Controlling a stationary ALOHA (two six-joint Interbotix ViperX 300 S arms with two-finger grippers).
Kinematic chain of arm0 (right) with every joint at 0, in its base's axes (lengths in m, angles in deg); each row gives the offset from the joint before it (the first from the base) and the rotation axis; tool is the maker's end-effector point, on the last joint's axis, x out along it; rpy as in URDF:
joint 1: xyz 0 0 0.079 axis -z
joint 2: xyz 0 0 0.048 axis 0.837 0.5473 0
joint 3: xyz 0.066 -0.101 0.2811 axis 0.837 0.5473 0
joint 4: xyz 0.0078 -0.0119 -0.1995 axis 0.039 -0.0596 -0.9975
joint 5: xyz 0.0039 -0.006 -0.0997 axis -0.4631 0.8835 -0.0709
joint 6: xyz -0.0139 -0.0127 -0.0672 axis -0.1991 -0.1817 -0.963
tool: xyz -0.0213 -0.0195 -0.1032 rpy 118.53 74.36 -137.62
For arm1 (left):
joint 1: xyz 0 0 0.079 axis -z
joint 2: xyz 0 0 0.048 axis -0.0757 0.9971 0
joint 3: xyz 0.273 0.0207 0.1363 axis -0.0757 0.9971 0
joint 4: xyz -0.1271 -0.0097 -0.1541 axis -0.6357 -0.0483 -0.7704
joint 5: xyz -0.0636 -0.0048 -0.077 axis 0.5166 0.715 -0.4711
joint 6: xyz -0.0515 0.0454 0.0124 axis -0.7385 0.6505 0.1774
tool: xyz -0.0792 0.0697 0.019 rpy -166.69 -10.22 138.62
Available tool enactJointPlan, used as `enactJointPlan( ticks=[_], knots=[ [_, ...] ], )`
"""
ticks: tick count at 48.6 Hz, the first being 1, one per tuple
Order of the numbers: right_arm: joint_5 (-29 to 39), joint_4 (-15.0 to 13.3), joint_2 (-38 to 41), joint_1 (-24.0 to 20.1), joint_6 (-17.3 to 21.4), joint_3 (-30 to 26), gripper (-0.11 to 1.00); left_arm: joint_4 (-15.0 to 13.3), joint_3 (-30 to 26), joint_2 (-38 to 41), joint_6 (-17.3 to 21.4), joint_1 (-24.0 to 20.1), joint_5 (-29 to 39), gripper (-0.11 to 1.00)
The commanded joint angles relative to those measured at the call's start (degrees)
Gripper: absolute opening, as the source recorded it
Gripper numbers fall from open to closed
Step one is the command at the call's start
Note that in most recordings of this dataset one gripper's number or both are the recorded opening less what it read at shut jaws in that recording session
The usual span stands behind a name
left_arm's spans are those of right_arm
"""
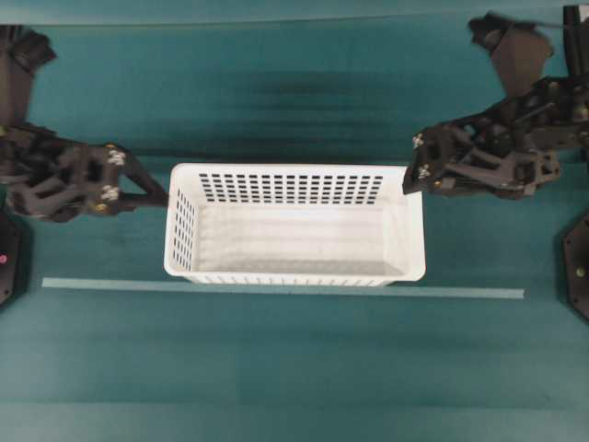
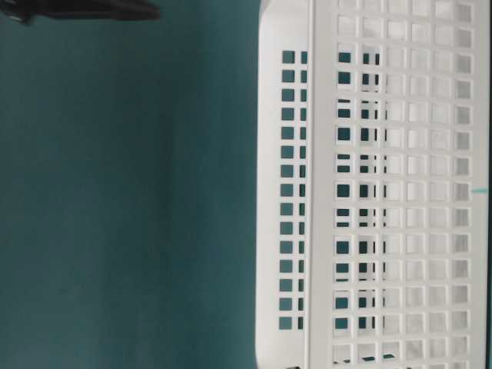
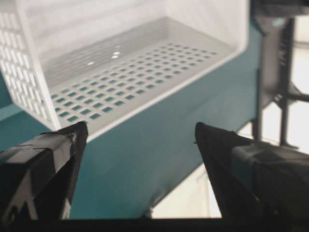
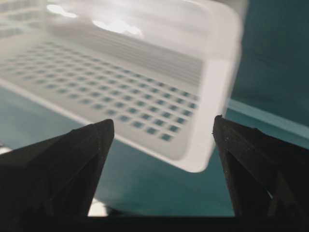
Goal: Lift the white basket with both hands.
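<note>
White basket (image 1: 294, 230) sits on teal bench (image 1: 294, 368); left claw (image 1: 158, 195) and right claw (image 1: 411, 170), both wide, empty, flank its short ends.

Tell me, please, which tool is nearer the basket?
Right. The right tool overlaps the basket's far right corner from above; the left tool sits just outside its left wall.

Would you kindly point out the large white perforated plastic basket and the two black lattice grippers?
White perforated plastic basket (image 1: 294, 173): overhead view, far rim.
Left black lattice gripper (image 1: 158, 195): overhead view, fingertips.
Right black lattice gripper (image 1: 414, 166): overhead view, fingertips.
</note>
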Motion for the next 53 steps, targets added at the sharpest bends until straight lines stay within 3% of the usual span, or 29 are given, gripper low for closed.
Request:
enactJointPlan(
  ticks=[1,18,29,41,53],
  knots=[
    [-4.39,-0.18,-1.67,-0.09,-2.46,0.35,0.87,0.26,0.09,-1.67,2.55,0.00,-1.58,0.93],
    [-21.18,-0.35,-10.90,-0.62,-13.18,5.80,0.87,0.26,1.58,-8.70,11.34,-0.18,-5.54,0.93],
    [-26.98,-2.02,-15.29,-2.64,-24.17,7.47,0.87,0.26,1.58,-12.04,22.24,-0.18,-10.20,0.93],
    [-30.94,-2.20,-19.34,-3.87,-33.49,8.70,0.87,0.26,1.49,-14.41,31.64,0.09,-16.61,0.93],
    [-33.13,-2.20,-24.52,-4.31,-43.33,10.11,0.87,0.26,1.32,-16.96,44.30,1.58,-17.23,0.93]
  ],
)
